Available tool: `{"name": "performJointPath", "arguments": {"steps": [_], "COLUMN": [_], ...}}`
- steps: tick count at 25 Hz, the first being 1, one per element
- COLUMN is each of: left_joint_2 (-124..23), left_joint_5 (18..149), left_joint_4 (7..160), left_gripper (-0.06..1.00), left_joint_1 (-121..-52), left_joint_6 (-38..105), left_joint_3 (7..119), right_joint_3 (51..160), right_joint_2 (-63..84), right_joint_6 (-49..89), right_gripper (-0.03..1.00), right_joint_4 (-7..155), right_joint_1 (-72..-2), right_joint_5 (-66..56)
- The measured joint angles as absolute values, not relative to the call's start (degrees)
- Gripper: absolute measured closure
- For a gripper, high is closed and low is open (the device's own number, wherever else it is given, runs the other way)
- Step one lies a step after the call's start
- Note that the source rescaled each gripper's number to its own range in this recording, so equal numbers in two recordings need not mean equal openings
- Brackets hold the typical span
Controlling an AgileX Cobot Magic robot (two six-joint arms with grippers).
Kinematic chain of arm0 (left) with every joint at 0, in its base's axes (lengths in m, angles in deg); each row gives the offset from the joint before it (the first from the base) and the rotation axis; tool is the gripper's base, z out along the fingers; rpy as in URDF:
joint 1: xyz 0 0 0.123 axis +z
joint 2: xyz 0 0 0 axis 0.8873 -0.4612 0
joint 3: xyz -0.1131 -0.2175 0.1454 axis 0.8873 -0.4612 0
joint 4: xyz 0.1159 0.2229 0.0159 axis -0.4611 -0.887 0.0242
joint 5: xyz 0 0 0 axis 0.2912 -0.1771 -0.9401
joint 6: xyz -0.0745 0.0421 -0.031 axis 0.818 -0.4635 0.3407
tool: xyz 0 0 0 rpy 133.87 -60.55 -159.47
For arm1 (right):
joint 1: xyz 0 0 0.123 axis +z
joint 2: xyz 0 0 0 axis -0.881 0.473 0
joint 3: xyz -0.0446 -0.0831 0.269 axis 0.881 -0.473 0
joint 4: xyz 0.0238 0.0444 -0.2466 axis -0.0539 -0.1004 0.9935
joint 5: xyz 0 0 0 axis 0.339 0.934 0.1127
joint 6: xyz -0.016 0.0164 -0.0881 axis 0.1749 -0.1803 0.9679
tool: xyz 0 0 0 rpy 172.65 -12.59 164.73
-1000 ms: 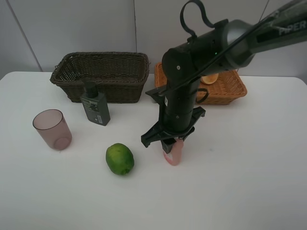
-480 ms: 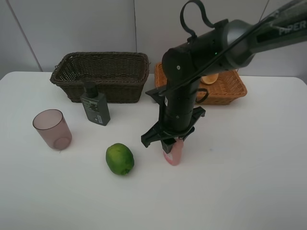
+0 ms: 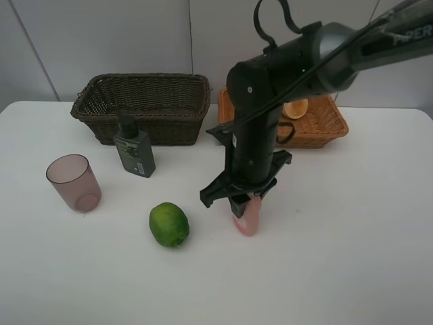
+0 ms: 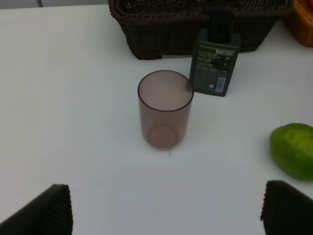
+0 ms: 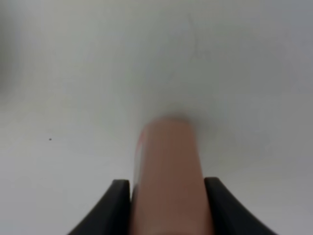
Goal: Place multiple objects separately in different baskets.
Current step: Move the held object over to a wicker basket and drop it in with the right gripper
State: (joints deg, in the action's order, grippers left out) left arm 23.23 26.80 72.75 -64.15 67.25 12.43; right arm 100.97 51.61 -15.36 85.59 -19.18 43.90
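- R gripper point(image 3: 243, 202) clamped on pink bottle point(image 3: 247, 219), jaws snug on both sides; bottle mid-table, near lime point(image 3: 169, 224).
- Should lift straight up w/ firm grip, clearing basket point(image 3: 142, 101) rim before release.
- L gripper point(image 4: 161, 210) spread wide, empty.

The right arm point(image 3: 284, 64) hides most of what may be an orange point(image 3: 295, 110) in the light basket point(image 3: 335, 125).

Dark brown woven wicker basket point(image 3: 142, 108): rough, matt weave. Light orange-tan wicker basket point(image 3: 328, 128): same rough weave. Translucent mauve plastic cup point(image 3: 73, 181): smooth, slight sheen. Dark green plastic pump bottle point(image 3: 135, 152): matt, printed label. Green lime point(image 3: 169, 225): glossy, finely pebbled skin. Pink bottle point(image 3: 247, 218): smooth, looks plastic. White table point(image 3: 352, 244): smooth, matt. Black right arm point(image 3: 256, 135): smooth housing, dull sheen.
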Motion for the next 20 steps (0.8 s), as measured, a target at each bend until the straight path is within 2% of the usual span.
{"name": "performJointPath", "arguments": {"steps": [11, 20], "left_joint_2": [23.23, 23.23], "left_joint_5": [26.8, 26.8], "left_joint_4": [72.75, 72.75], "left_gripper": [-0.05, -0.05], "left_joint_1": [-64.15, -64.15], "left_joint_6": [67.25, 67.25], "left_joint_3": [12.43, 12.43], "right_joint_3": [113.06, 121.53], "right_joint_2": [47.11, 47.17], "right_joint_6": [-15.36, -13.51], "right_gripper": [0.96, 0.96], "right_joint_4": [86.7, 87.39], "right_joint_1": [-19.18, -19.18], "right_joint_5": [52.04, 48.59]}}
